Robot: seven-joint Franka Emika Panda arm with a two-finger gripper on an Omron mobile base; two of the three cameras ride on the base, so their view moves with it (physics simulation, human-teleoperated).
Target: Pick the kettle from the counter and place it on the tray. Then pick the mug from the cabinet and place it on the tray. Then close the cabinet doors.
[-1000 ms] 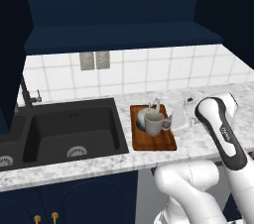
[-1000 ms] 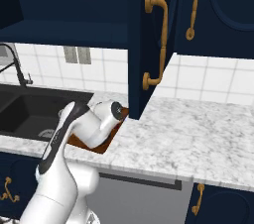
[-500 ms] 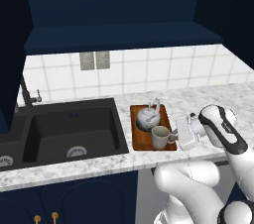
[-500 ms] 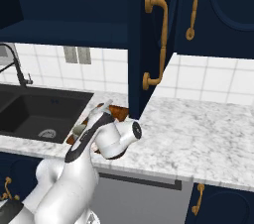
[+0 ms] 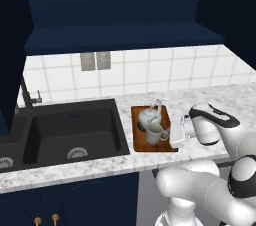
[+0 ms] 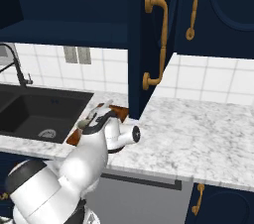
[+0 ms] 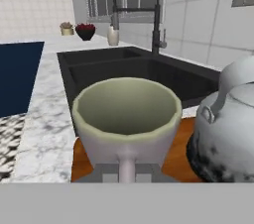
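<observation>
no readable writing anywhere. one beige mug (image 5: 155, 133) and one white-grey kettle (image 5: 149, 117) stand side by side on the wooden tray (image 5: 139, 142), on the marble counter (image 5: 70, 167) beside one black sink (image 5: 65, 132). the gripper (image 5: 176, 131) is at the mug's handle; cannot tell whether it pinches. the cabinet door (image 6: 138, 44) hangs open.

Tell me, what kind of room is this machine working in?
It looks like a home kitchen, computer-rendered rather than real. A black sink with a tall tap is set into a marble-look counter, dark navy cabinet doors hang above, and a kettle and mug sit on a wooden tray.
</observation>
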